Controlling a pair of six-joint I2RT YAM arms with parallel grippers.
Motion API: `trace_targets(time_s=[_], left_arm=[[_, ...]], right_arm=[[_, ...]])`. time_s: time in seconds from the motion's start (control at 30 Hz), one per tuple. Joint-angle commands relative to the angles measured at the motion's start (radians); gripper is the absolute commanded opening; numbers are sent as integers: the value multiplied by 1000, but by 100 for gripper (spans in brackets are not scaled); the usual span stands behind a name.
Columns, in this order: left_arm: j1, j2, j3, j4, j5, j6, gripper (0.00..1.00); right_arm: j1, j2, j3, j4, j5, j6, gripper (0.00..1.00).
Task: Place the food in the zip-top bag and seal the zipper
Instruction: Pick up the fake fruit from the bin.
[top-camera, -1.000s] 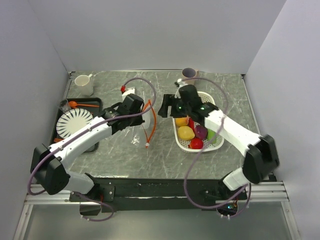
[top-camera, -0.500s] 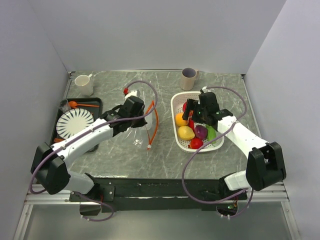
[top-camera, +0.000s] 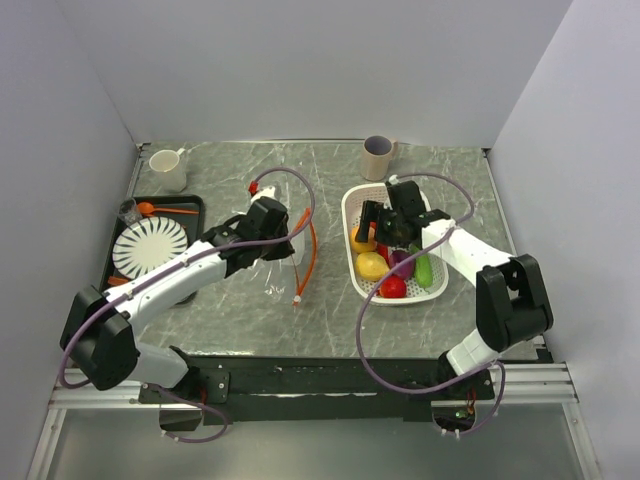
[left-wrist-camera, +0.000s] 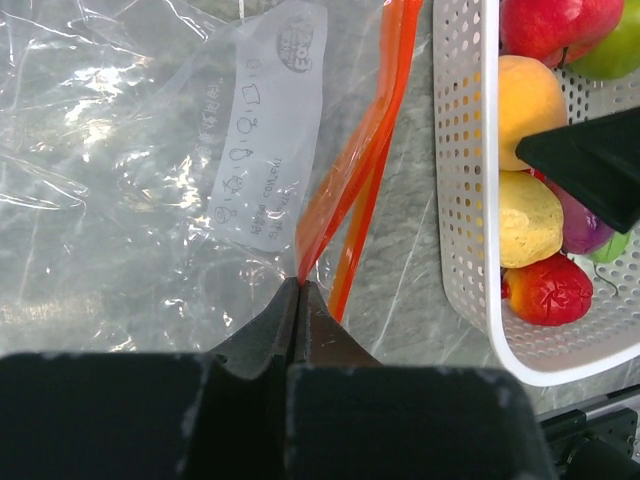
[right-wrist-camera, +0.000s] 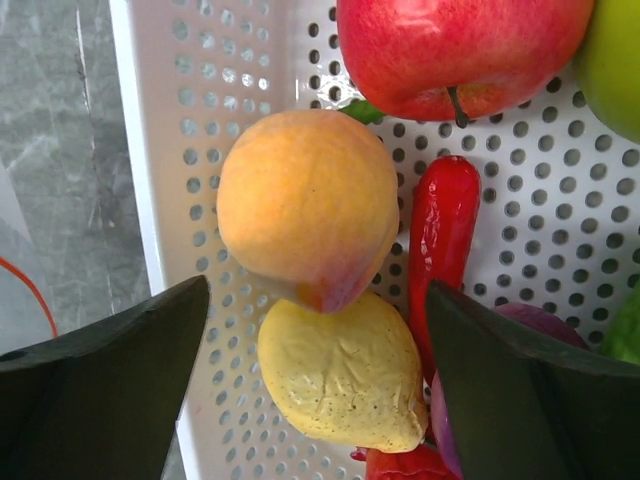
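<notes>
- Overhead, the left gripper (top-camera: 284, 240) sits on the zip-top bag (top-camera: 280, 262), which lies on the grey table (top-camera: 230, 320) just left of the white basket (top-camera: 349, 205). The clear plastic barely shows from there.
- Up close, the left wrist view shows the grip: the fingertips are pressed together, pinching the orange-red zipper (left-wrist-camera: 365, 150) where it meets the crinkled bag.
- From above, the right gripper (top-camera: 375, 222) hangs over the basket's far left part, and its opening is hard to read.
- The right wrist view shows its fingers (right-wrist-camera: 100, 350) spread wide, either side of an orange peach (right-wrist-camera: 300, 205) and not touching it.
- That view also sorts the food: a yellow lemon (right-wrist-camera: 345, 370) touches the peach, with a red chilli (right-wrist-camera: 445, 240) beside it and a red apple (right-wrist-camera: 460, 50) beyond.
</notes>
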Motion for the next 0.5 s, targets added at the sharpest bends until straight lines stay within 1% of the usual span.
trace_targets(time_s=[0.0,0.1,0.23,0.37,0.4,0.47], left_arm=[[2,-43,-4,41,26,8,1],[2,-40,3,32,28,16,1],[2,-52,-3,22,22,11,1],[3,-66,-16,23,26,6,1],[2,-64,-16,23,23,3,1],[2,-61,-15,23,25,3,1]], right_arm=[[-5,48,73,27,-32,-2,88],[-5,79,86,46,-72,8,87],[-5,130,114,21,-65,4,87],[-5,140,117,24,-37,4,86],[-7,145,119,21,-37,1,81],[-5,157,126,15,-42,-1,74]])
